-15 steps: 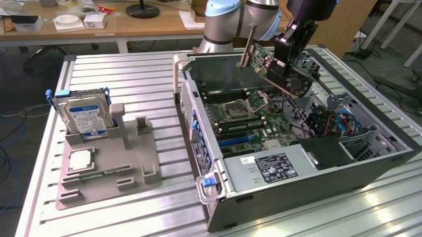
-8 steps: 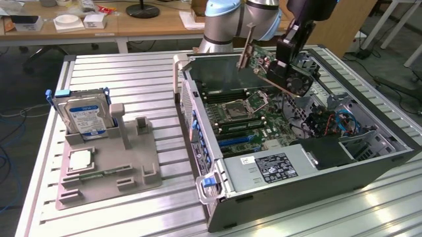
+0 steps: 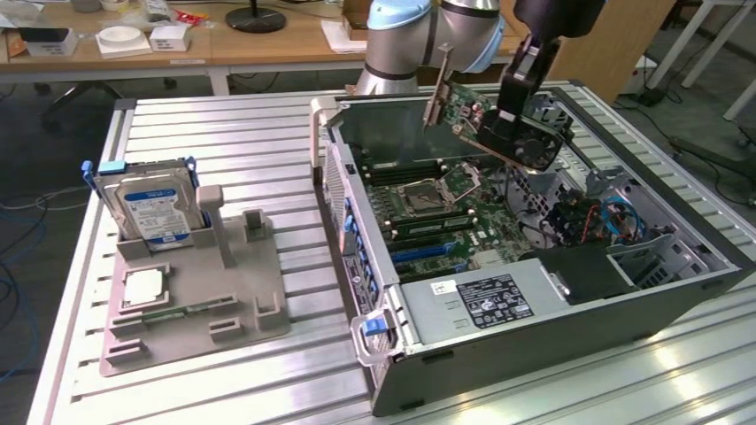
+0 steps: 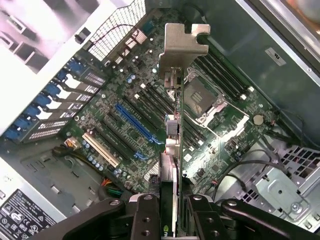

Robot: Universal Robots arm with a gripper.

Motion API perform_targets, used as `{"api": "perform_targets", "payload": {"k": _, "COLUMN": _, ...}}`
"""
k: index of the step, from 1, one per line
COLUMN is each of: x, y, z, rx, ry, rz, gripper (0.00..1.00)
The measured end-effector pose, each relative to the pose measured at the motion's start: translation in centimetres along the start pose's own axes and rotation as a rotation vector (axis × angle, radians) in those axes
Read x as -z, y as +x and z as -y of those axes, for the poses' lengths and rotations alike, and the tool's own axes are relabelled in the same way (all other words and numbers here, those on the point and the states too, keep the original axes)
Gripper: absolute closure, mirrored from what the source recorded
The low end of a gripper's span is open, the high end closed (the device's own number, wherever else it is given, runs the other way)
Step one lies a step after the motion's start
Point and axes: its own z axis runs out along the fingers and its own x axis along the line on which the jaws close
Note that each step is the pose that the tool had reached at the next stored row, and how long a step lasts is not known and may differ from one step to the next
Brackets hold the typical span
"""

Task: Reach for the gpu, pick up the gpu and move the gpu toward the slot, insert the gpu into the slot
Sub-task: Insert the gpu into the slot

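The gpu (image 3: 470,108), a green card with a silver end bracket (image 3: 440,84), hangs tilted in the air above the open computer case (image 3: 390,354). My gripper (image 3: 511,124) is shut on its long upper edge, near the middle. In the wrist view the gpu (image 4: 175,150) runs edge-on away from my gripper (image 4: 172,215), its bracket (image 4: 182,45) at the far end, with a black finger (image 4: 145,217) on each side of the card. The blue slot (image 4: 137,125) lies on the motherboard beneath and to one side of the card; the exterior view shows the slot (image 3: 420,252) well below the card.
A grey fixture tray (image 3: 236,328) on the slatted table (image 3: 212,133) holds an upright blue-labelled hard drive (image 3: 148,208), a small chip (image 3: 142,285) and a memory stick (image 3: 177,310). Inside the case are the CPU socket (image 3: 426,190), the power supply (image 3: 497,297) and cables (image 3: 590,217).
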Motion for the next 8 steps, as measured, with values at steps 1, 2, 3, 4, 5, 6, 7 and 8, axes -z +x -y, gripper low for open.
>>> {"api": "perform_targets", "payload": {"k": 1, "x": 0.0, "y": 0.0, "z": 0.0, "rx": 0.004, "ry": 0.0001, "rz": -0.0001, "gripper": 0.74}}
{"api": "perform_targets", "payload": {"k": 2, "x": 0.0, "y": 0.0, "z": 0.0, "rx": 0.007, "ry": 0.0, "rz": -0.0001, "gripper": 0.74}}
{"api": "perform_targets", "payload": {"k": 3, "x": 0.0, "y": 0.0, "z": 0.0, "rx": 0.01, "ry": 0.0001, "rz": -0.0002, "gripper": 0.74}}
{"api": "perform_targets", "payload": {"k": 4, "x": 0.0, "y": 0.0, "z": 0.0, "rx": 0.013, "ry": 0.0001, "rz": -0.0002, "gripper": 0.74}}
{"api": "perform_targets", "payload": {"k": 5, "x": 0.0, "y": 0.0, "z": 0.0, "rx": 0.018, "ry": 0.0001, "rz": -0.0003, "gripper": 0.74}}
{"api": "perform_targets", "payload": {"k": 6, "x": -0.01, "y": 0.0, "z": 0.0, "rx": 0.025, "ry": 0.0002, "rz": -0.0003, "gripper": 0.74}}
{"api": "perform_targets", "payload": {"k": 7, "x": -0.01, "y": 0.0, "z": 0.0, "rx": 0.037, "ry": 0.0002, "rz": -0.0005, "gripper": 0.74}}
{"api": "perform_targets", "payload": {"k": 8, "x": -0.02, "y": 0.0, "z": 0.0, "rx": 0.052, "ry": 0.0003, "rz": -0.0008, "gripper": 0.74}}
